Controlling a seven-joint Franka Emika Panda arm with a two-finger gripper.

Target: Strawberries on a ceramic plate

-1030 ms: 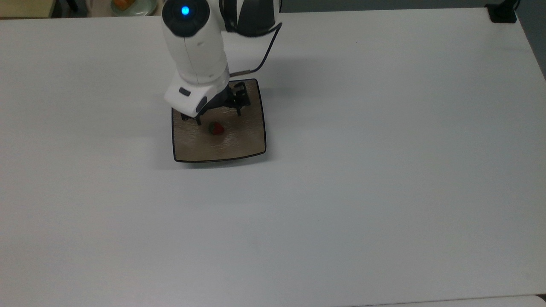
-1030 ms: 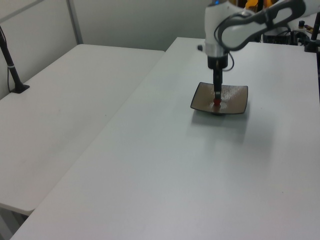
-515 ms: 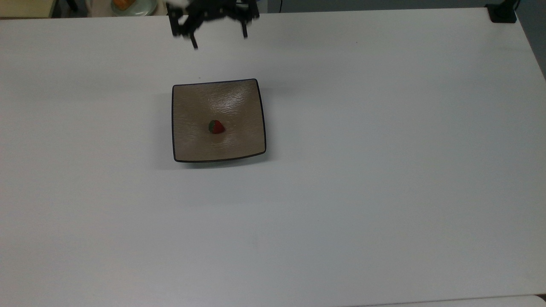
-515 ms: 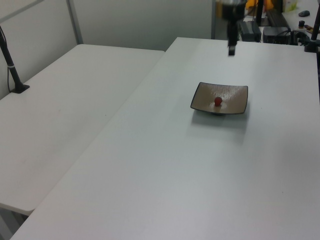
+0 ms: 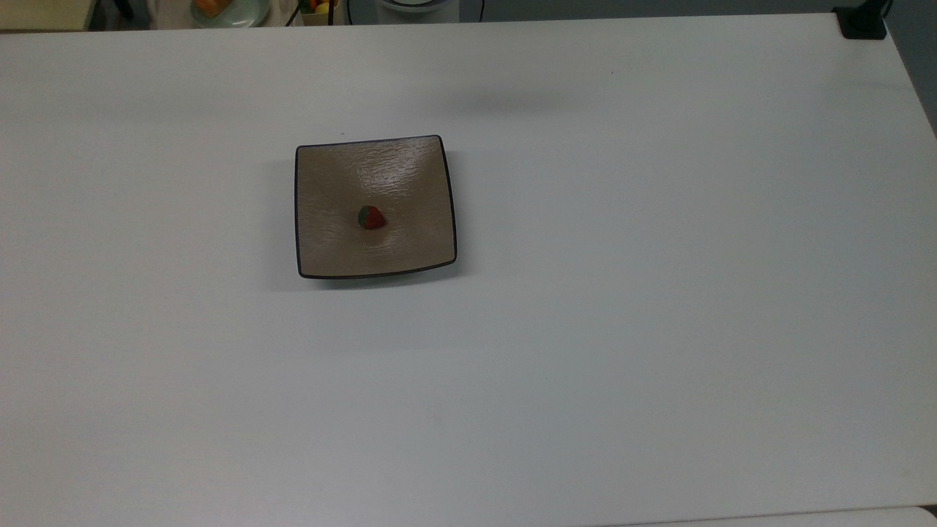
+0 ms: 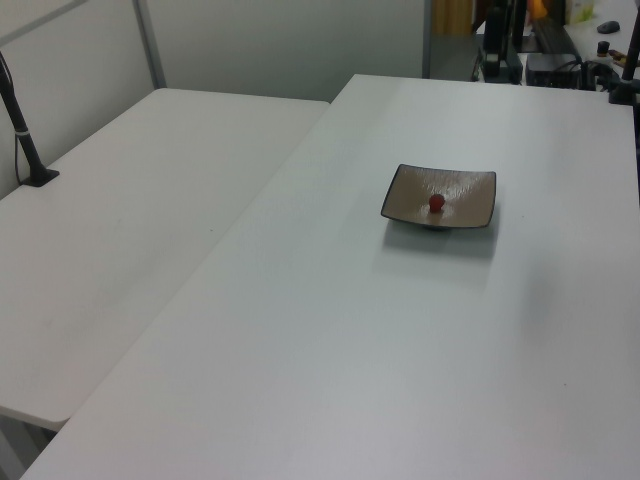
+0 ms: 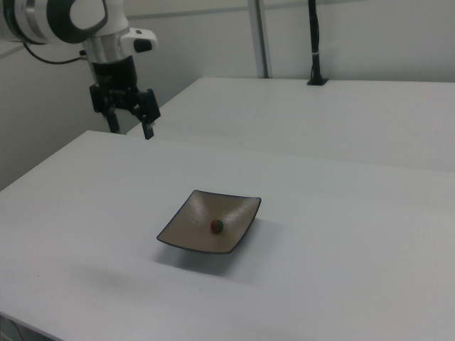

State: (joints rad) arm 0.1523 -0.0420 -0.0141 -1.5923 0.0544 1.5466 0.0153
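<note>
Strawberry [image 5: 372, 217] sits near the middle of the plate [image 5: 329, 176], lying on its side in the top view, green cap toward the top view's left, red tip toward the top view's right. Left view shows it as a small red dot [image 6: 436, 203] in the plate's dip [image 6: 470, 190]. Right view: strawberry [image 7: 217, 226] again near centre of the plate [image 7: 186, 227], nothing else on the plate.

Plate is square, glossy tan-brown, thin black rim, corners curled up, flat on the white table [image 5: 659, 293]. A soft shadow lies on the table along the plate's lower edge in the top view.

Gripper [image 7: 131, 128] hangs well above the table and well apart from the plate, toward the right view's upper left. Jaws spread wide, nothing between them. Relative to the jaws, strawberry and plate are far below and off toward the right view's lower right; no contact with either. Fingers [image 7: 149, 131] point downward, black, under a white wrist of the arm [image 7: 67, 20].

A second white table [image 6: 120, 230] butts up beside the main one, on the left view's left. A black post [image 7: 313, 42] stands at the far table's back edge in the right view.
</note>
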